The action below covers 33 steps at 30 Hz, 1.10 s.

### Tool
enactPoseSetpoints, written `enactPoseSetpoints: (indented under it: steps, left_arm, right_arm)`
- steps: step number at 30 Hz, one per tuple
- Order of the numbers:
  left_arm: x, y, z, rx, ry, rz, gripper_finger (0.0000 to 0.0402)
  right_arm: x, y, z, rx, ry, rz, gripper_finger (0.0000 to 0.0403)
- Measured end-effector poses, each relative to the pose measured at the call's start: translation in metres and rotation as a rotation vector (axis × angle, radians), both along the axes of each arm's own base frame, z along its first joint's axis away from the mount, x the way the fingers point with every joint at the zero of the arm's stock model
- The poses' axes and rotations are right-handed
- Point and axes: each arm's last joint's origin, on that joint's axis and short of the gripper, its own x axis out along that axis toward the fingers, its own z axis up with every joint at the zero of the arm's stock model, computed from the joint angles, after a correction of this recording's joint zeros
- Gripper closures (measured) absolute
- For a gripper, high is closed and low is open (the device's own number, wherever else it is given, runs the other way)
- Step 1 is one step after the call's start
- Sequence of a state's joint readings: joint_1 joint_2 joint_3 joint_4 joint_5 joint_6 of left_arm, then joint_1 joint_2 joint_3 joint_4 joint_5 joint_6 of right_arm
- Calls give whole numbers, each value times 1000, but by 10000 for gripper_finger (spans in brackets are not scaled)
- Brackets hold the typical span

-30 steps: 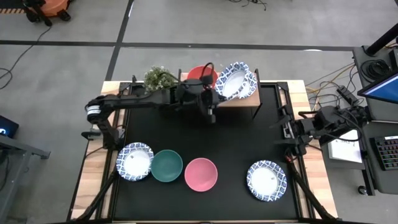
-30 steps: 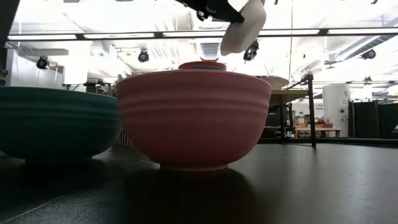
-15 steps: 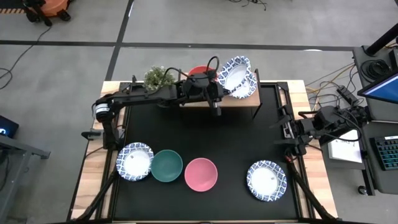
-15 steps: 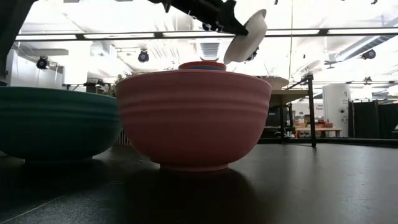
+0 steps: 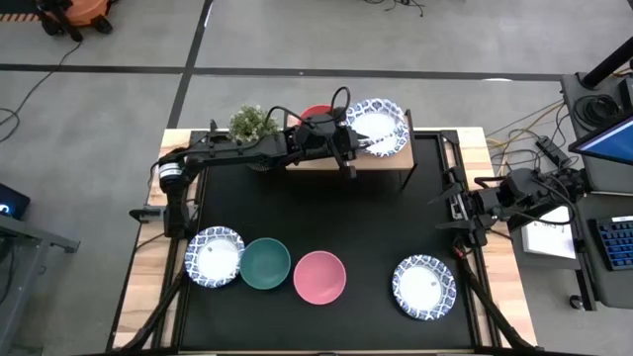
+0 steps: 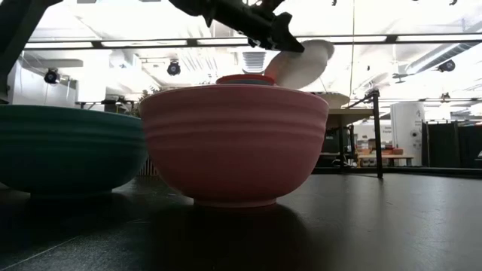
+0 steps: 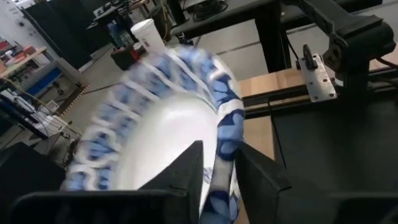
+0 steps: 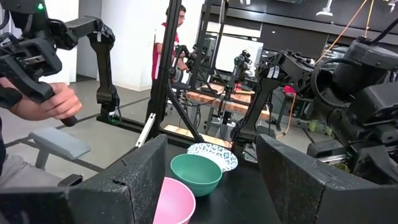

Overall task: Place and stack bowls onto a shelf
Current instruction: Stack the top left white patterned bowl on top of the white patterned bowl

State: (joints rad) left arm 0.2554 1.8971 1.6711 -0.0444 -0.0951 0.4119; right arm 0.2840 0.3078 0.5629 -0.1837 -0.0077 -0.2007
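My left gripper [image 5: 352, 141] is shut on a white bowl with a blue-patterned rim [image 5: 379, 126], holding it tilted over the right part of the light-wood shelf [image 5: 381, 162]. The bowl also shows in the low view [image 6: 305, 65]. A red bowl [image 5: 317, 116] sits on the shelf's left part. On the table near the front edge rest a patterned bowl [image 5: 214, 256], a green bowl [image 5: 265, 263], a pink bowl [image 5: 319, 276] and another patterned bowl [image 5: 423, 287]. My right gripper [image 5: 447, 210] waits open at the table's right edge. My left gripper holds the patterned bowl by its rim [image 7: 222, 134], one finger [image 7: 180, 171] inside the bowl and one [image 7: 258, 177] outside. The fingers come from the table's left, roughly level. The bowl is tilted, its open side up and toward the gripper; whether its underside touches the shelf I cannot tell.
A small potted plant [image 5: 251, 124] stands at the far edge, left of the shelf. The black tabletop [image 5: 376, 227] lies between the shelf and the front row of bowls. A person stands in the room beyond the table [image 8: 171, 43].
My left gripper has moved toward the table's far edge and down over the shelf's right part. The patterned bowl it holds has tipped from steeply tilted toward level and sits lower than before.
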Motion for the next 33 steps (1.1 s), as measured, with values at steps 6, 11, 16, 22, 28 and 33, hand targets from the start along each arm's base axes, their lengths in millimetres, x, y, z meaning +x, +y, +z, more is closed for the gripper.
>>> enactPoseSetpoints:
  steps: [6,11,16,22,28,33]
  left_arm:
    - [0,0,0,-2,-1,1,291]
    - [0,0,3,-4,-8,1,272]
    - [0,0,13,-5,-24,1,255]
    - [-7,-6,39,-52,93,0,247]
    - [-33,-21,73,-213,280,34,252]
    - [-57,-41,89,-279,407,44,267]
  right_arm:
    - [0,0,0,3,1,0,168]
    - [0,0,0,6,2,0,168]
    - [0,0,0,9,3,-1,168]
    - [2,-1,0,29,13,-47,168]
    - [16,-5,-4,100,69,-316,186]
    - [52,0,-11,110,129,-506,253]
